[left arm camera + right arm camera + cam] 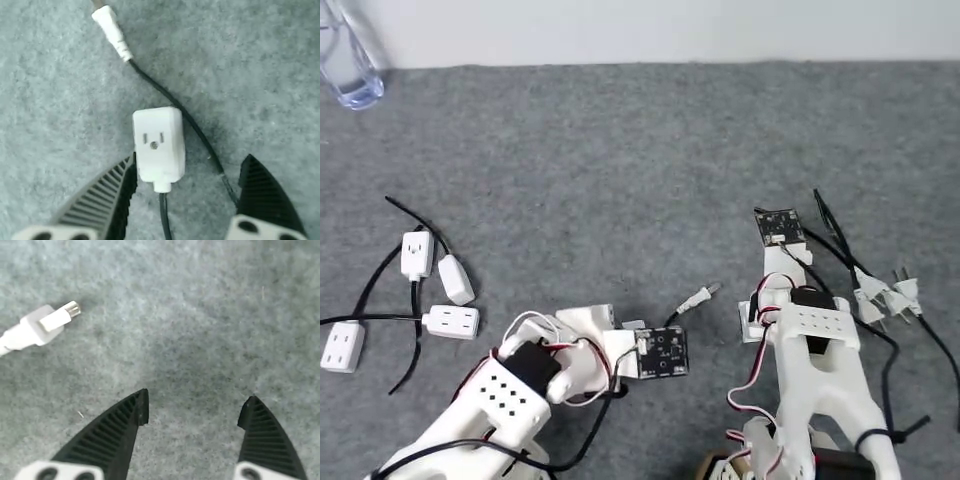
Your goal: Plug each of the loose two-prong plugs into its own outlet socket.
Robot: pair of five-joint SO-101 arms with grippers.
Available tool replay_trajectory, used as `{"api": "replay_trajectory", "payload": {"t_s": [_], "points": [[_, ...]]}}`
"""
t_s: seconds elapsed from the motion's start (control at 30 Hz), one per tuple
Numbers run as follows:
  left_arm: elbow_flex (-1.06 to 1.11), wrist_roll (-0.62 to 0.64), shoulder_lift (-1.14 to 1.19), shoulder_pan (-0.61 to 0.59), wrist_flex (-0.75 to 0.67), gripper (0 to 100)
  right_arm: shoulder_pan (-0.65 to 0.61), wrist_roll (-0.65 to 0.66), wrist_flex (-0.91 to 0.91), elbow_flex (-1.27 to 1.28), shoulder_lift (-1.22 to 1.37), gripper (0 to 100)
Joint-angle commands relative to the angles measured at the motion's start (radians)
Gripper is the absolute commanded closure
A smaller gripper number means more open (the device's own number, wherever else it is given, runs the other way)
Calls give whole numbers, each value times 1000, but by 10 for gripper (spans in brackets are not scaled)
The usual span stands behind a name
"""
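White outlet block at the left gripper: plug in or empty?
Empty. The white outlet block shows bare slots; the white two-prong plug lies apart on the grey carpet.

Wide-spread end effector (197, 397), white plug (40, 327) nearby

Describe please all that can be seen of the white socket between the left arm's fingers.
The socket is a white block, seemingly plastic, with rounded corners. Its upward face shows two slots and one round hole, all empty. It lies flat on the grey carpet. Its black cord leaves the end nearest the open left end effector, one finger at its corner. A second cord, from a loose plug, passes along its side.
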Motion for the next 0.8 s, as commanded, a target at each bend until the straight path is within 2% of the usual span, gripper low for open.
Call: {"api": "replay_trajectory", "payload": {"t_s": [0.0,0.23,0.4,0.53,0.77], "points": [[-5,15,-14,-21,-23,687,-7,9,-18,-6,-19,703],[-10,17,-3,-21,-25,688,-7,9,-18,-6,-19,703],[-124,51,183,-21,-35,688,-7,8,-18,-6,-19,703],[-262,52,373,-14,72,688,-7,9,-18,-5,-19,703],[-222,55,408,-14,20,688,-7,14,-18,-5,-19,703]]}}
